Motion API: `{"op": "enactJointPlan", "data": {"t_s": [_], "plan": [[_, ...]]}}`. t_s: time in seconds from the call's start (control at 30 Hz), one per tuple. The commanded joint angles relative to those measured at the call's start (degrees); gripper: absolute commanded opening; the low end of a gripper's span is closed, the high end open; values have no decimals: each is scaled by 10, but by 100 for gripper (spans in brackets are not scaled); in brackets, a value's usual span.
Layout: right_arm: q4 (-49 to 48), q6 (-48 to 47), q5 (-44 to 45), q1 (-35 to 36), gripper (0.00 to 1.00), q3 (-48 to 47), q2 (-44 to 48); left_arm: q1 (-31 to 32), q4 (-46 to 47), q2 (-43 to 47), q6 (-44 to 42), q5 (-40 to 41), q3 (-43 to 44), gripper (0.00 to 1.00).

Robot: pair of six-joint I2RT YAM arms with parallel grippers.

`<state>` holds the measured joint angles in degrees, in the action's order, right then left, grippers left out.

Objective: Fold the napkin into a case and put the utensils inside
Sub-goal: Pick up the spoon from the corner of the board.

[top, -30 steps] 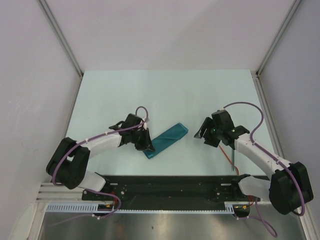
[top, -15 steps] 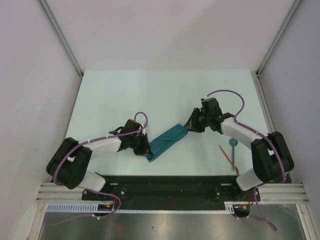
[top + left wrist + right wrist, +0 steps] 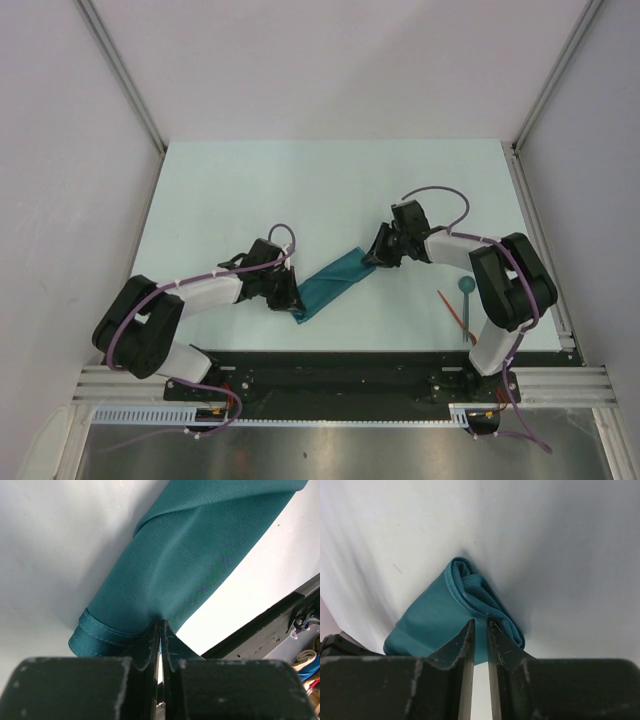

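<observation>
One napkin (image 3: 335,280) lies on the one tabletop (image 3: 250,190). Toward the tabletop's four o'clock corner lie two utensils: one thin orange-red utensil (image 3: 451,308) and one teal-headed utensil (image 3: 467,286). There are two arms, the left arm (image 3: 200,292) and the right arm (image 3: 455,245), each with one purple cable and one pincer: the left pincer (image 3: 294,302) at the napkin's eight o'clock end and the right pincer (image 3: 372,258) at its two o'clock end.

Robot lab test cell: white panel walls (image 3: 300,60), aluminium corner posts (image 3: 122,78), pale tabletop (image 3: 250,190), two cabled robot arms (image 3: 200,290) bolted on black base rail (image 3: 340,368), slotted cable duct (image 3: 300,420).
</observation>
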<state>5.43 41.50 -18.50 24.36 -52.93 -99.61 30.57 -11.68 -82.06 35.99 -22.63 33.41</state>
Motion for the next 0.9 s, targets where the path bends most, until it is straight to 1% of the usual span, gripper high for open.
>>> {"op": "enactJointPlan", "data": {"t_s": [0.0,0.1,0.17,0.2,0.27,0.3,0.33,0.37,0.4,0.43,0.47,0.53,0.57,0.6,0.63,0.67,0.7,0.77,0.8,0.87], "plan": [[-66,-8,14,0,20,14,-21,-2,7,7,-12,15,7,7],[-57,-14,29,5,20,5,-13,-2,-11,16,-17,18,17,7],[-25,-20,39,10,21,-5,0,-2,-24,40,-19,23,28,8],[11,-23,51,11,21,-12,22,-2,-37,51,-19,23,32,9],[54,-28,77,12,33,-39,52,-2,-52,89,-18,25,46,17],[109,-30,93,12,38,-48,84,-2,-65,102,-18,22,53,21],[141,-27,114,11,51,-72,104,-2,-72,118,-19,21,67,29],[175,-25,136,4,57,-81,119,-2,-80,144,-21,20,75,34],[235,-23,166,-2,63,-91,132,-2,-96,158,-21,21,83,39],[264,-19,178,-11,70,-98,162,-2,-101,169,-21,22,100,47],[317,-12,206,-35,71,-108,172,-2,-106,178,-20,21,108,53],[364,-12,245,-62,77,-105,196,-2,-112,197,-15,1,132,69],[389,-12,265,-81,77,-98,214,-2,-110,199,-12,-7,137,72],[436,-15,262,-125,77,-91,222,-2,-101,204,-6,-16,140,73],[452,-17,260,-147,76,-78,231,-2,-95,205,4,-35,143,75],[471,-22,261,-167,76,-46,255,-2,-90,206,7,-45,143,76],[475,-26,259,-216,76,-24,267,-2,-71,211,11,-55,141,77],[477,-23,254,-257,72,12,306,-2,-56,214,16,-82,135,77],[473,-20,253,-273,69,47,318,-2,-46,213,15,-92,134,75],[459,-15,263,-283,67,76,336,-2,-48,206,6,-117,140,74]]}}
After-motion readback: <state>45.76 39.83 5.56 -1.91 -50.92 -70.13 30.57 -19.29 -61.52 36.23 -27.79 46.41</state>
